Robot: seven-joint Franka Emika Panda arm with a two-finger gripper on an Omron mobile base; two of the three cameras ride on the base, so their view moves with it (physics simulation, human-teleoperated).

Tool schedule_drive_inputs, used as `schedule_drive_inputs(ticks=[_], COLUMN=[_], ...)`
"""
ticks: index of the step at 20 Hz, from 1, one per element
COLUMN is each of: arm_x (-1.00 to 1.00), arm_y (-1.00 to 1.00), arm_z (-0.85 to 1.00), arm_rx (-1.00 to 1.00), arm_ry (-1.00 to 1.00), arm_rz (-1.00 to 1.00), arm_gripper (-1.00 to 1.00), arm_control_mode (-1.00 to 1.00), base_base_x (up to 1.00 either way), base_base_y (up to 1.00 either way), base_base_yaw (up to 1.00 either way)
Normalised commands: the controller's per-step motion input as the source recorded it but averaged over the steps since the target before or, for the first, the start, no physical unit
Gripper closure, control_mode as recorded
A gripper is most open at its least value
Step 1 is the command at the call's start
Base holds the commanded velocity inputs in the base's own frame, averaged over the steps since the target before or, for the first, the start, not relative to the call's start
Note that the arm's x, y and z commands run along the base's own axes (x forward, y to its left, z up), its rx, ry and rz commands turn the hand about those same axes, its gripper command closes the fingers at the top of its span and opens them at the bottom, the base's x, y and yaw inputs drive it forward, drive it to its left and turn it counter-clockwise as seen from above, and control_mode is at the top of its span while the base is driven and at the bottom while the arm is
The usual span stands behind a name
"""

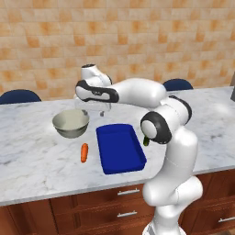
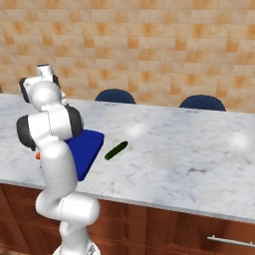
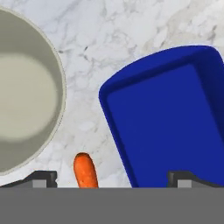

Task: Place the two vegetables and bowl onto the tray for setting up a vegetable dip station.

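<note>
The gripper (image 3: 112,179) hangs above the white marble surface (image 1: 41,151) with its jaws spread wide and nothing between them, looking straight down at the gap between bowl and tray. That wide spread suits a first pick, probably the small orange carrot (image 1: 84,152), which lies on the surface between the two and pokes up between the fingertips in the hand view. The round, deep, grey-beige bowl (image 1: 70,123) stands to the left of the carrot and a little farther back. The flat deep-blue rectangular tray (image 1: 120,148) lies just right of the carrot, nothing on it yet. The short dark green cucumber (image 2: 116,150) rests on the surface close beside the tray's right edge. All three items seem gathered near the tray so each needs only a short carry.
</note>
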Motion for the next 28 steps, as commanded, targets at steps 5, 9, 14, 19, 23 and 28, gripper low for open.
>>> schedule_drive_inputs(ticks=[5,9,14,19,23,28], arm_x=[0.49,0.44,0.42,0.48,0.42,0.21], arm_y=[0.01,0.03,0.09,0.17,0.15,0.01], arm_z=[-0.29,-0.31,-0.24,-0.28,-0.32,-0.26], arm_rx=[0.07,0.06,0.06,0.02,0.0,0.01], arm_ry=[0.05,0.04,0.01,-0.04,-0.11,-0.03], arm_rz=[0.02,0.03,0.08,0.1,0.07,0.01], arm_gripper=[-1.0,-1.0,-1.0,-1.0,-1.0,-1.0], arm_control_mode=[-1.0,-1.0,-1.0,-1.0,-1.0,-1.0], base_base_x=[0.0,0.0,0.0,0.0,0.0,0.0], base_base_y=[0.0,0.0,0.0,0.0,0.0,0.0], base_base_yaw=[0.0,0.0,0.0,0.0,0.0,0.0])
